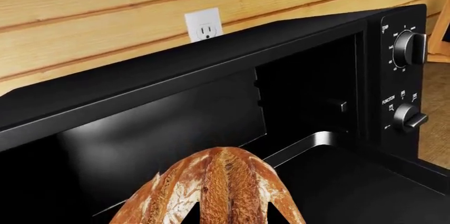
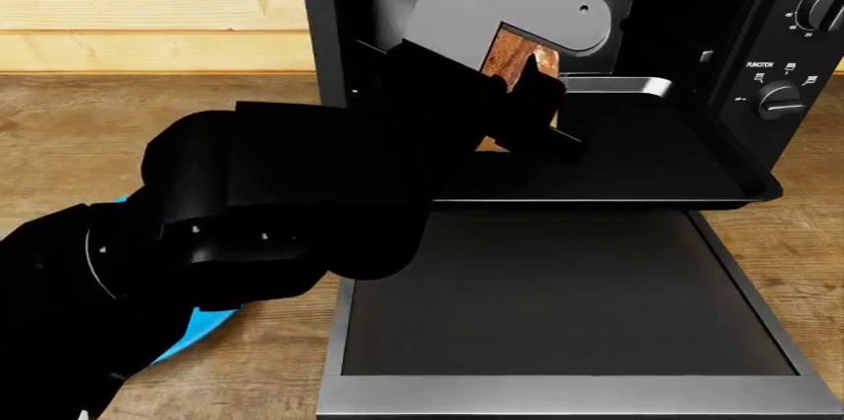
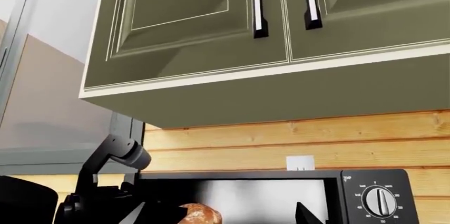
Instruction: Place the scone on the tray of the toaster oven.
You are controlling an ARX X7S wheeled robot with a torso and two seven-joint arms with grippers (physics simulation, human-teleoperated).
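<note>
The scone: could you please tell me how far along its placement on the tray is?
Done: the toaster oven door is down and the tray pulled out. In hand: the left gripper holds the scone above the tray. Left: lowering it, releasing, and withdrawing the arm.

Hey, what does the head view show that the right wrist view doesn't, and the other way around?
Only the head view shows the open oven door lying flat, the tray pulled out over it, a blue plate behind the arm, and the wooden counter. Only the right wrist view shows the green wall cabinets with their dark handles and a white wall outlet. Both show the toaster oven, its knobs, the plank wall, and the scone held by the left gripper at the oven's mouth.
</note>
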